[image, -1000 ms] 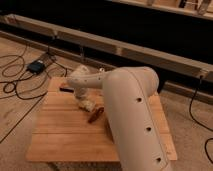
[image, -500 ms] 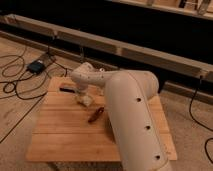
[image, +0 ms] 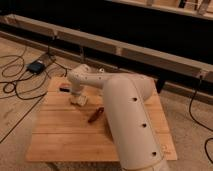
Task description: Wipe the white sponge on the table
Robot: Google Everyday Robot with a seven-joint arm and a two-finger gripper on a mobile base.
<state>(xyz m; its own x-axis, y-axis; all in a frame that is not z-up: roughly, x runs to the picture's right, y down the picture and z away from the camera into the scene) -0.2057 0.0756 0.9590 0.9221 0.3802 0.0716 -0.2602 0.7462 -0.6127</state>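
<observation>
The white sponge (image: 79, 100) is a small off-white lump lying on the far left part of the light bamboo table (image: 65, 135). My gripper (image: 76, 95) hangs down from the bent wrist and sits right on top of the sponge, pressing it against the tabletop. My big white arm (image: 127, 120) crosses the right half of the table and hides what lies behind it. A slim red-brown stick (image: 96, 115) lies on the table just to the right of the sponge, apart from it.
A small dark item (image: 64, 89) sits near the table's far left edge, next to the gripper. A black box (image: 36, 66) and loose cables (image: 12, 87) lie on the floor to the left. A long low ledge (image: 150, 52) runs behind the table.
The gripper and the sponge under it have slid a little to the left across the table. The red-brown stick has stayed where it was.
</observation>
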